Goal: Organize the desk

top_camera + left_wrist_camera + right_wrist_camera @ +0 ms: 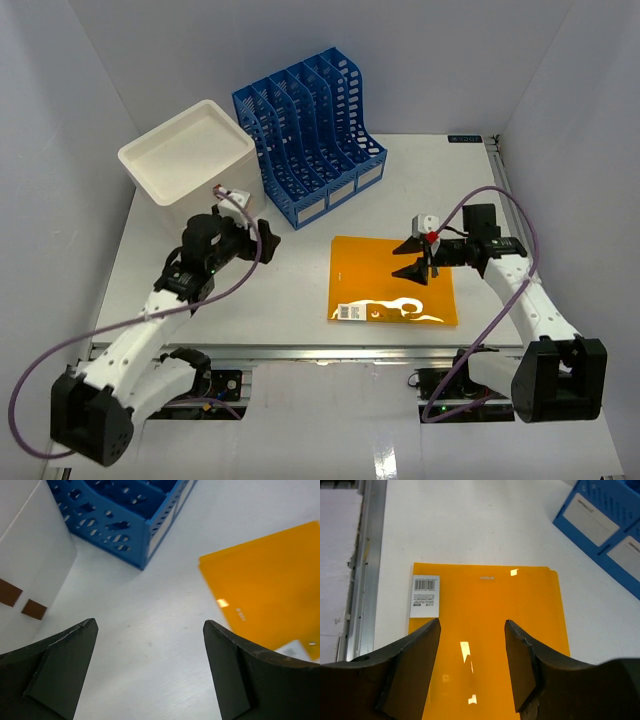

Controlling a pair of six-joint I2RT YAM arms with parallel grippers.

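Here the desk (290,300) lies flat in front of both arm bases and fills the middle of the top view, with a small black label (465,139) at its far right corner. At the far left stands a white box (190,160), and just beside it, to the right, a blue file rack (310,135) with several slots. An orange folder (370,280) lies flat on the near right part of the desk, and a white barcode sticker (425,596) is on the folder's corner near the front rail. The right gripper (410,259) hovers over this folder with its jaws apart and nothing between them; in the right wrist view the orange surface shows in the gap. The left gripper (150,625) is also wide open and empty. It hangs above bare desk between the white box and the folder, and it points toward the rack's corner.
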